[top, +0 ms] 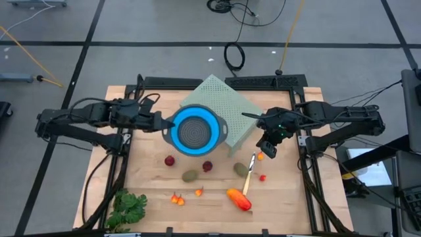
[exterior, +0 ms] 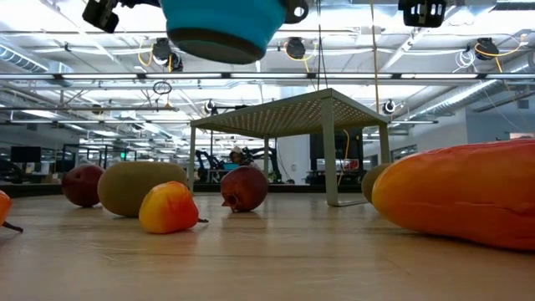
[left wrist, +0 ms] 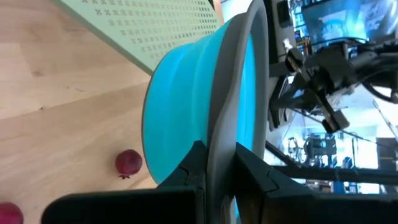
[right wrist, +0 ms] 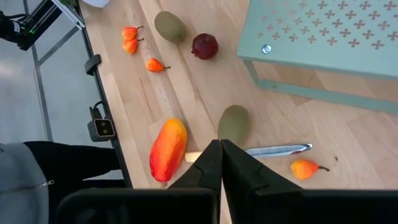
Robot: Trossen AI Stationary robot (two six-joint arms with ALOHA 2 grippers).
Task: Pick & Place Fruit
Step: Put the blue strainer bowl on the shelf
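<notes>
The left gripper is pinched tight on the grey rim of the blue bowl. It holds the bowl up in the air, above the wooden table. The bowl looks empty inside.

Right under the bowl, a bit toward the table's front edge, sit two dark red balls and an olive-brown oval. These are the closest fruit to the left gripper. Farther toward the front edge lie the tiny orange-red bits. Farther still, toward the right side, lies the long orange-red piece.

The right gripper hangs high, with its fingers shut and nothing in them. Below it lie a second olive-brown oval and the knife, with one orange-red bit beside the blade. The long orange-red piece is a little farther off.

Behind the bowl stands a small green table with holes. A leafy green bunch lies at the front left corner, far from both grippers.

I think the step now is to bring the bowl down near the fruit. To do it well, keep the bowl flat so nothing can roll out later. Lower it slowly onto a bare spot, not on top of a red ball. The right gripper must open before it goes for the oval, and it should stay away from the knife.
</notes>
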